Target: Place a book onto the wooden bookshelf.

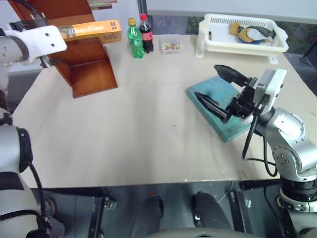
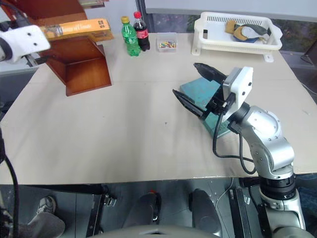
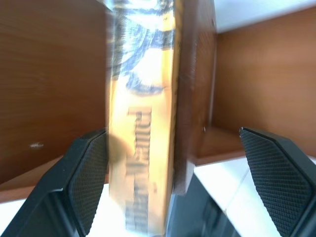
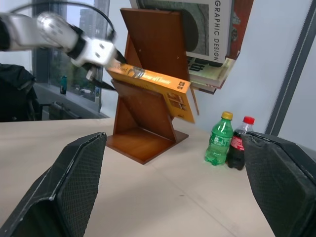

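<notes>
The orange-yellow book (image 1: 91,30) lies on a tier of the reddish-brown wooden bookshelf (image 1: 91,74) at the table's far left, one end sticking out past the shelf towards the bottles. My left gripper (image 3: 172,136) is at the book's other end, open, with the spine between its wide-apart fingers (image 3: 86,168) and close to one pad. The right wrist view shows the same gripper (image 4: 112,69) with one finger above the book (image 4: 153,84) and one below. My right gripper (image 1: 218,89) hangs open and empty over a teal-green book (image 1: 233,129) on the right.
A green bottle (image 1: 134,39) and a cola bottle (image 1: 146,33) stand beside the shelf, with a small clear box (image 1: 171,46) next to them. A white basket (image 1: 213,47) sits at the back right. Other books (image 4: 207,24) fill the shelf's upper tiers.
</notes>
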You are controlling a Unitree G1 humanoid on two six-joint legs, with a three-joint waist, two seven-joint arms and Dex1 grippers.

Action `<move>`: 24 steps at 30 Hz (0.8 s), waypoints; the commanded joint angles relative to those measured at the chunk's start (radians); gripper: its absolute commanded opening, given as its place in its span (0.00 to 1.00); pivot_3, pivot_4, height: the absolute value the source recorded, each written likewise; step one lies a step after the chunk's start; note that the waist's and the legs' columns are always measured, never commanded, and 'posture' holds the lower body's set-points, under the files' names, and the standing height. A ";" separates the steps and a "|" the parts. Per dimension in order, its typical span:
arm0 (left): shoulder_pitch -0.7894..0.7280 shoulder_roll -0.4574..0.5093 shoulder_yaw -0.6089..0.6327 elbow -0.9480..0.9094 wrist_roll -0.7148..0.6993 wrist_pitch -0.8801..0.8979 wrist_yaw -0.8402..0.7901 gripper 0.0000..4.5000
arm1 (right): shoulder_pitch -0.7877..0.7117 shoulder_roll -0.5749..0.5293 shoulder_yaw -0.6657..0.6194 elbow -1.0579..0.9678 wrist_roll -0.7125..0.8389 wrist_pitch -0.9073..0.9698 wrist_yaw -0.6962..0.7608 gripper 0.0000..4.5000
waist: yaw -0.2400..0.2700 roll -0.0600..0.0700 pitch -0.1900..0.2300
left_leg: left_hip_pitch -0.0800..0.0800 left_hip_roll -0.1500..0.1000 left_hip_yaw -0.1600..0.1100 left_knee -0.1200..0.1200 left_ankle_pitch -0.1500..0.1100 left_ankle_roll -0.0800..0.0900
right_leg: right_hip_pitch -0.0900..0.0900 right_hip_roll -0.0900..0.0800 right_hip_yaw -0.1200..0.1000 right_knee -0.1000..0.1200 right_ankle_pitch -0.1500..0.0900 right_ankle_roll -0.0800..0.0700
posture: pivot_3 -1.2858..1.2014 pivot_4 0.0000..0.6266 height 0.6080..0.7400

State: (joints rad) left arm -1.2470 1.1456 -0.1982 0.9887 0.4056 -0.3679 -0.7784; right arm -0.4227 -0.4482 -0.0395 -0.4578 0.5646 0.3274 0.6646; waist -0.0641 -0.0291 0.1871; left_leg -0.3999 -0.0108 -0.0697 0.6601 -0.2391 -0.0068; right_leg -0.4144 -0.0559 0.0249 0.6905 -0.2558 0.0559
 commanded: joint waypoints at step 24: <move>1.674 -0.485 0.975 -1.597 -1.021 0.867 -0.068 0.98 | 0.443 -0.453 -0.330 -0.004 -0.045 0.074 0.257 1.00 | 0.036 0.004 -0.002 | 0.005 0.008 0.000 0.002 -0.002 0.002 | 0.010 0.002 -0.002 -0.012 0.001 -0.003 | 0.52 0.24 1.00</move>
